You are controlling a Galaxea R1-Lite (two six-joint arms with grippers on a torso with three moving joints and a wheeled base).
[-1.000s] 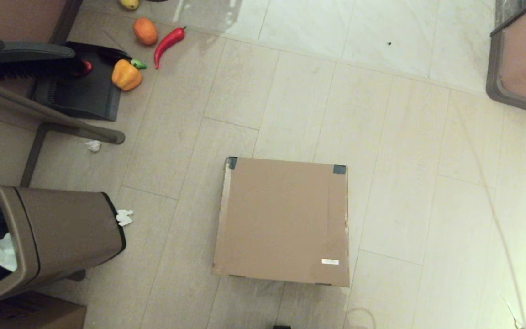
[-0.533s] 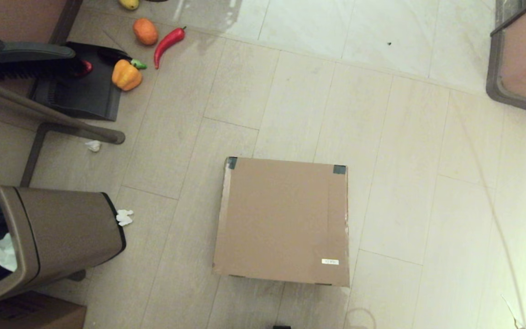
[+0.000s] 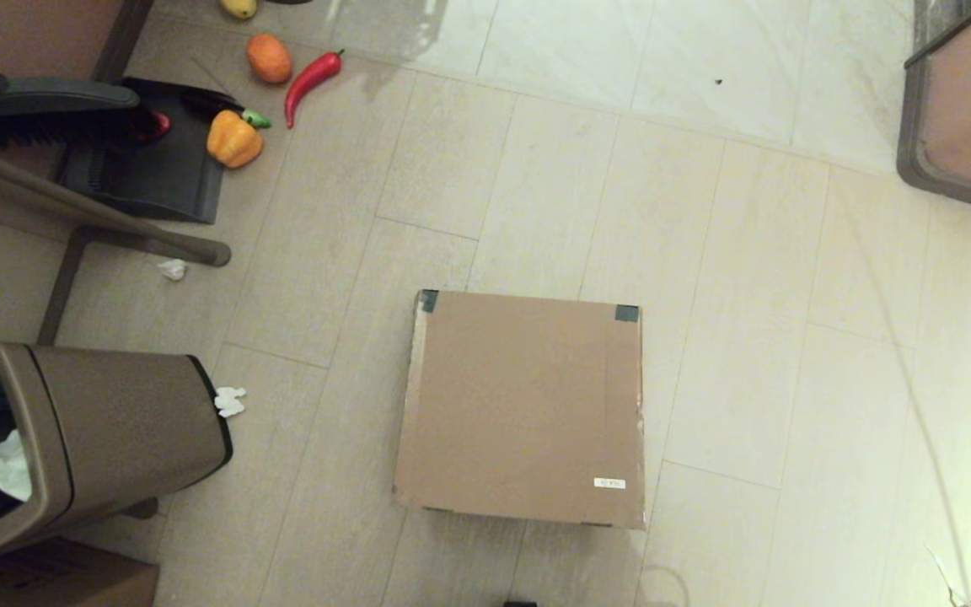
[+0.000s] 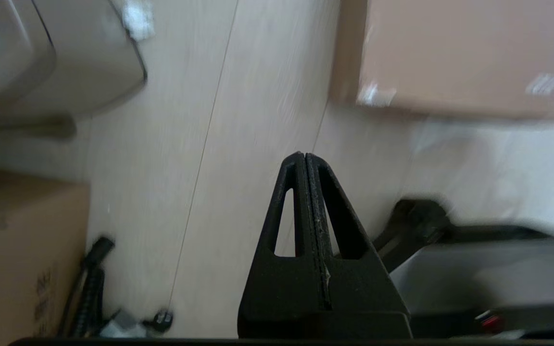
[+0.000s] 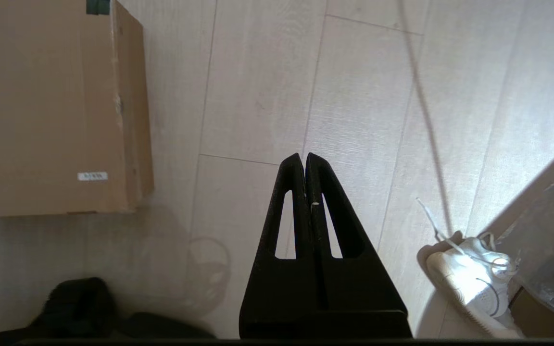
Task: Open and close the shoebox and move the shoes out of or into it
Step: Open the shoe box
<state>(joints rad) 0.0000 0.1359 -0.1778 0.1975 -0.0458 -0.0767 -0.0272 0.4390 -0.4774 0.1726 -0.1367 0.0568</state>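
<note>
The shoebox lies on the floor in the middle of the head view, its lid down flat, with dark tape on its two far corners and a small white label near its front right corner. It also shows in the left wrist view and the right wrist view. The teal sandals are hidden or out of view. Neither gripper shows in the head view. My left gripper is shut, empty, above bare floor on the near left side of the shoebox. My right gripper is shut, empty, above floor right of it.
A brown trash bin stands left of the shoebox, a darker printed cardboard box in front of it. A dustpan, brush and toy vegetables lie far left. A white sneaker lies near right. Furniture stands far right.
</note>
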